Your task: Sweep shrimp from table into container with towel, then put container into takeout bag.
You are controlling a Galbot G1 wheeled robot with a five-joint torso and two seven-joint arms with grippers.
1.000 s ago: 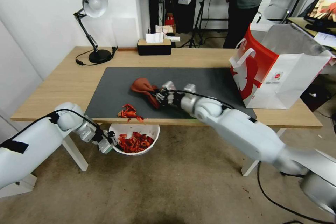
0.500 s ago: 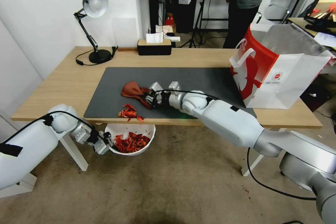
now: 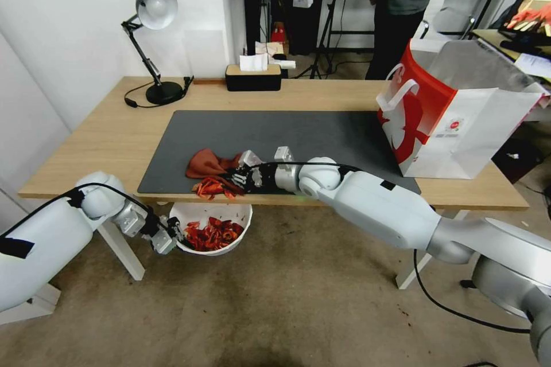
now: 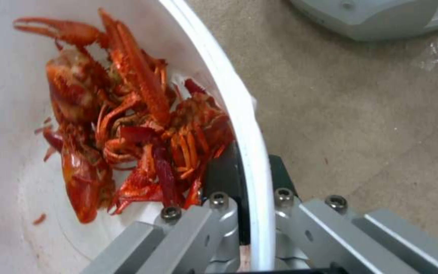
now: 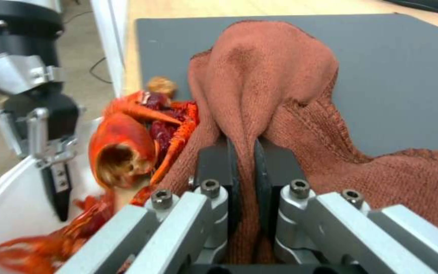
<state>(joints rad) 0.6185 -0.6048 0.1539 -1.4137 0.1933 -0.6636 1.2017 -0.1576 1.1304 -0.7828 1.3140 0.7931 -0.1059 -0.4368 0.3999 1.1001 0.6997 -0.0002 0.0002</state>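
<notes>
Meanwhile, the right hand (image 3: pixel 238 176) lay low over the near edge of the desk (image 3: pixel 115 137), its two fingers (image 5: pixel 214 167) pinched tight on a fold of the rust-red towel (image 3: pixel 205 163), which bunched up on the dark grey mat (image 3: pixel 275 132) just beyond a few shrimp (image 3: pixel 211 187) left at the mat's near edge. In the right wrist view the towel (image 5: pixel 264 76) pressed against those shrimp (image 5: pixel 127 140) from the right, and they sat at the very lip of the desk, above the white rim of the container (image 5: pixel 6 198). The left hand (image 3: pixel 166 236) was below desk level on the near left, clamped on the container (image 3: pixel 241 221) with one finger inside the wall and one outside; in the left wrist view the rim (image 4: pixel 239 114) ran between the two fingers (image 4: pixel 219 171). The container hung under the desk edge, directly beneath the shrimp on the mat, and already held a heap of shrimp (image 4: pixel 127 125) against its near wall. The takeout bag (image 3: pixel 459 120) stood upright and open on the right end of the desk, well apart from both hands. A desk lamp (image 3: pixel 149 28) stood at the far left corner, and a black tissue box (image 3: pixel 253 76) sat along the far edge.
</notes>
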